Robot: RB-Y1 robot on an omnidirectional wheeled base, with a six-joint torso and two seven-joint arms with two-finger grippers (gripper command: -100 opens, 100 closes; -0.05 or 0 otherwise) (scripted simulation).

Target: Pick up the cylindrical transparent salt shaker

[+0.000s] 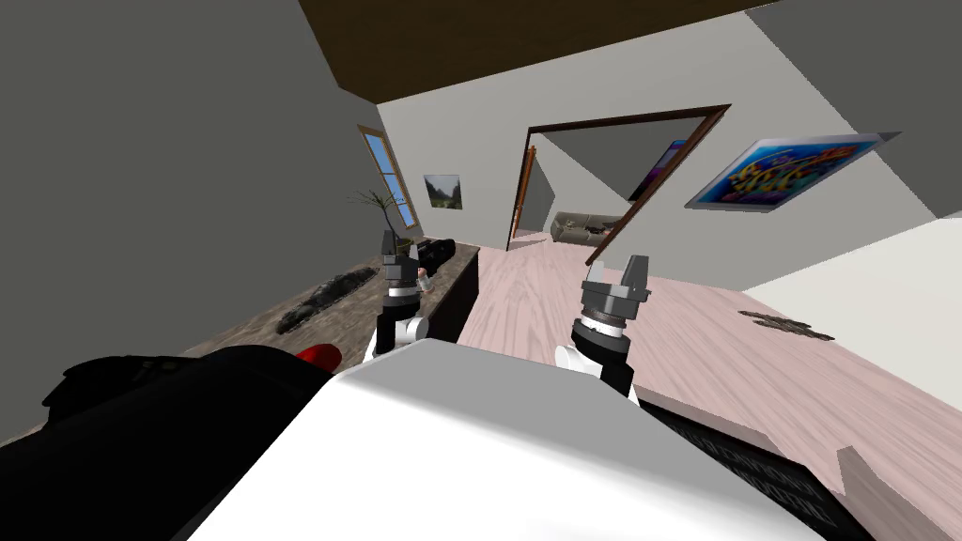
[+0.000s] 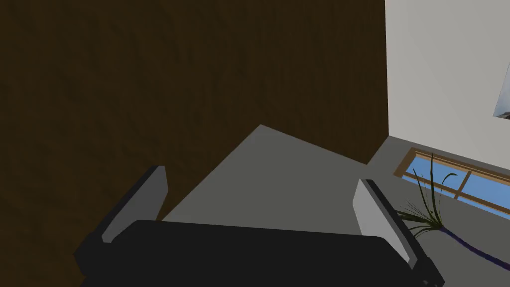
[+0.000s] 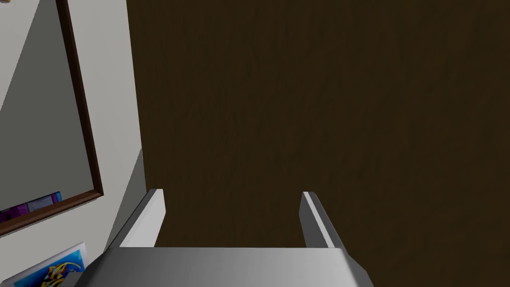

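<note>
A: Status?
B: Both pointing up, left gripper (image 2: 261, 179) and right gripper (image 3: 231, 194), fingers spread wide on each.
A: And the shaker (image 1: 425, 278)?
B: On the counter (image 1: 282, 315), just beside the left gripper's wrist (tiny from here, can't swear to it).

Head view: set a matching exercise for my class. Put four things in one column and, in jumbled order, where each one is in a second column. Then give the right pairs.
Things:
1. left gripper
2. right gripper
3. potted plant
4. colourful painting

Places:
A. on the wall to the right of the doorway
B. over the dark tabletop
C. at the far end of that tabletop, by the window
D. over the pale wooden floor

Pairs: 1-B, 2-D, 3-C, 4-A
</note>
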